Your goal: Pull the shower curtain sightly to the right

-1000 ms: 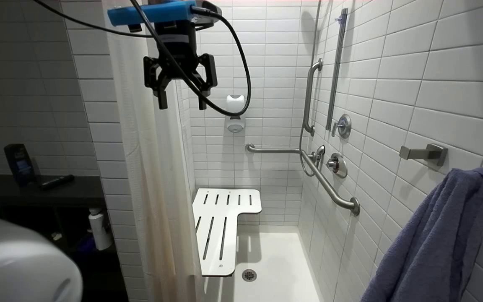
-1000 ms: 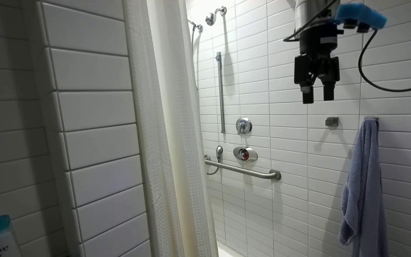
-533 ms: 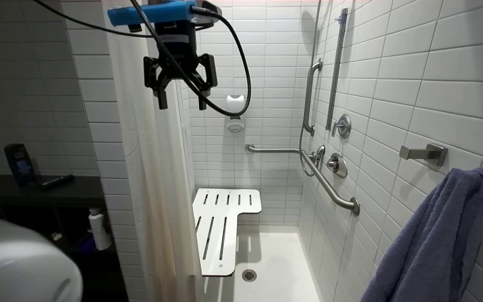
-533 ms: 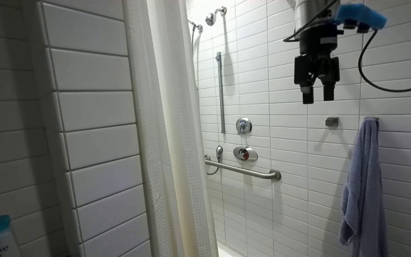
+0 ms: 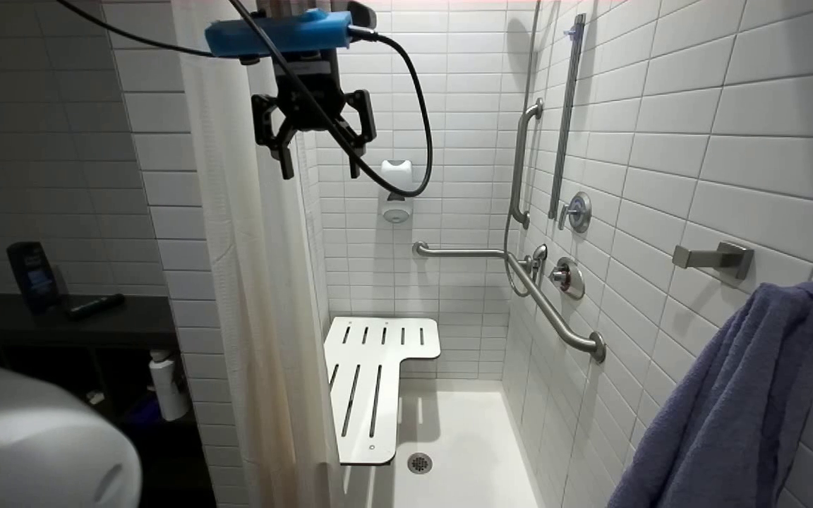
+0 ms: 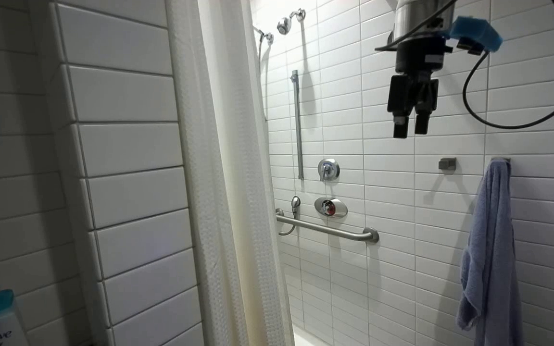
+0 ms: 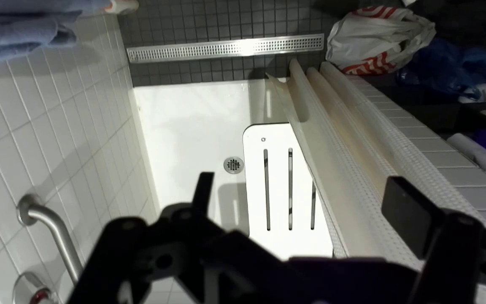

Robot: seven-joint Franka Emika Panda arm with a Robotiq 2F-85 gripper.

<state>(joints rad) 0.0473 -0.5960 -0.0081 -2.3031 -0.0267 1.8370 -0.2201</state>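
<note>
The shower curtain is a tall off-white sheet with vertical folds. It hangs at the left of the shower in an exterior view (image 5: 258,296) and left of centre in an exterior view (image 6: 231,168). In the wrist view the curtain (image 7: 331,139) slants across the right half, and its free edge overlaps the white seat. My gripper (image 5: 321,166) points down with its fingers apart and nothing between them. It overlaps the curtain's edge in that view, but a wide gap shows in an exterior view (image 6: 411,127). In the wrist view the right finger of my gripper (image 7: 306,200) overlaps the curtain folds.
A white slatted seat (image 5: 371,395) stands behind the curtain. Grab bars (image 5: 547,310) and a metal hook (image 5: 717,257) are on the right wall. A blue-grey towel (image 5: 738,395) hangs there. A dark shelf (image 5: 61,317) stands left. A black cable (image 5: 417,113) loops beside my gripper.
My gripper has shifted a little right in one exterior view and left in the other, still open. The curtain has not moved.
</note>
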